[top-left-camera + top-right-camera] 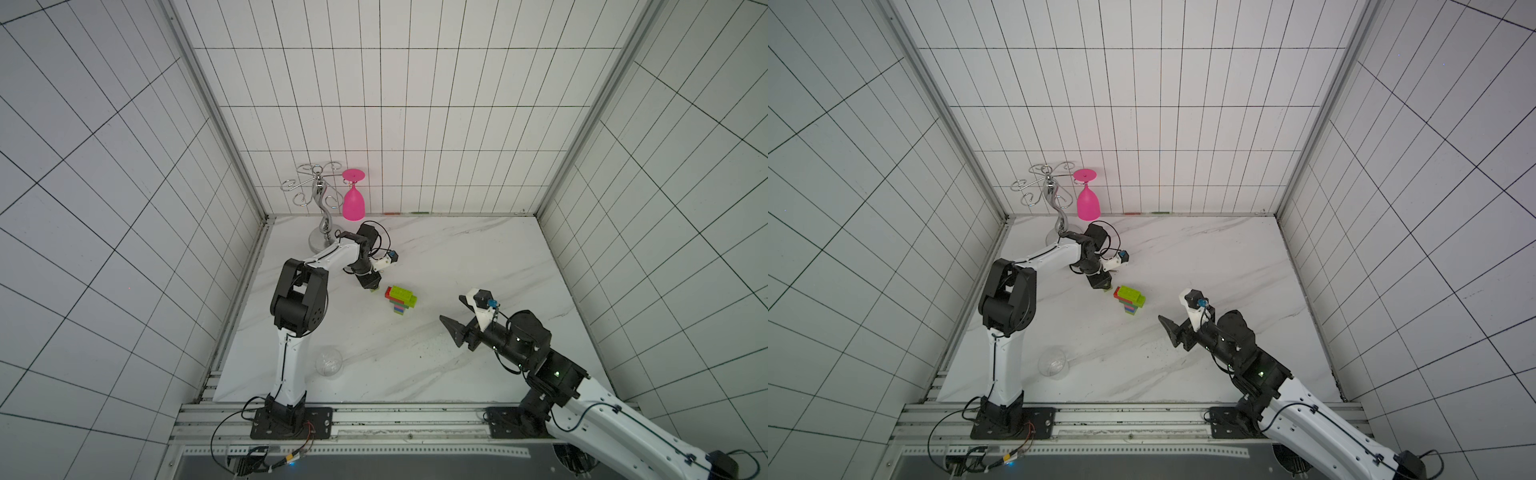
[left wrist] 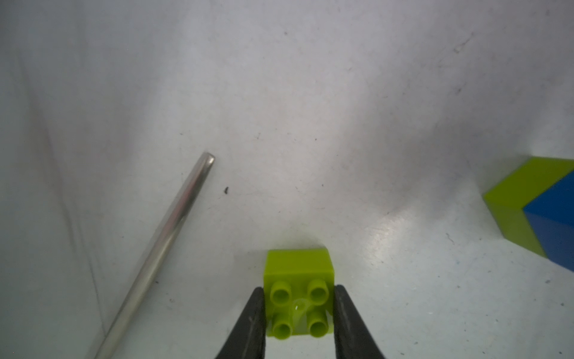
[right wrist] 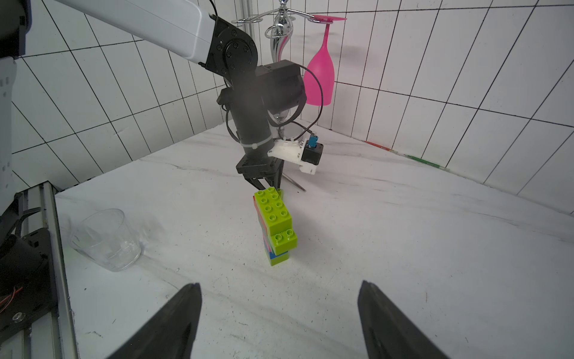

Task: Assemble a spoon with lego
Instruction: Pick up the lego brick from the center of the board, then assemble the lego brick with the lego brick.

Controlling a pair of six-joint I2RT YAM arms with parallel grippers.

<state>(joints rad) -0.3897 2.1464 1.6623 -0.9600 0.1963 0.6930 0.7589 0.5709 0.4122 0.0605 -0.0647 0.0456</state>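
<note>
The spoon (image 1: 401, 300) (image 1: 1131, 301) (image 3: 275, 223) stands upright mid-table, a build with a wide lime, red and dark-green head and a narrow pink, blue and lime stem. Its lime and blue end shows in the left wrist view (image 2: 528, 202). A small lime lego brick (image 2: 299, 270) with four studs sits between the fingers of my left gripper (image 2: 299, 289), which is shut on its sides, low over the table just left of the spoon's head (image 1: 371, 286) (image 1: 1102, 286). My right gripper (image 3: 279, 283) (image 1: 455, 311) is open and empty, to the right of the spoon.
A thin metal rod (image 2: 167, 242) lies on the table beside the left gripper. A clear glass (image 1: 329, 361) (image 3: 107, 241) stands front left. A silver rack (image 1: 320, 199) with a hanging pink wine glass (image 1: 353, 201) is at the back left corner.
</note>
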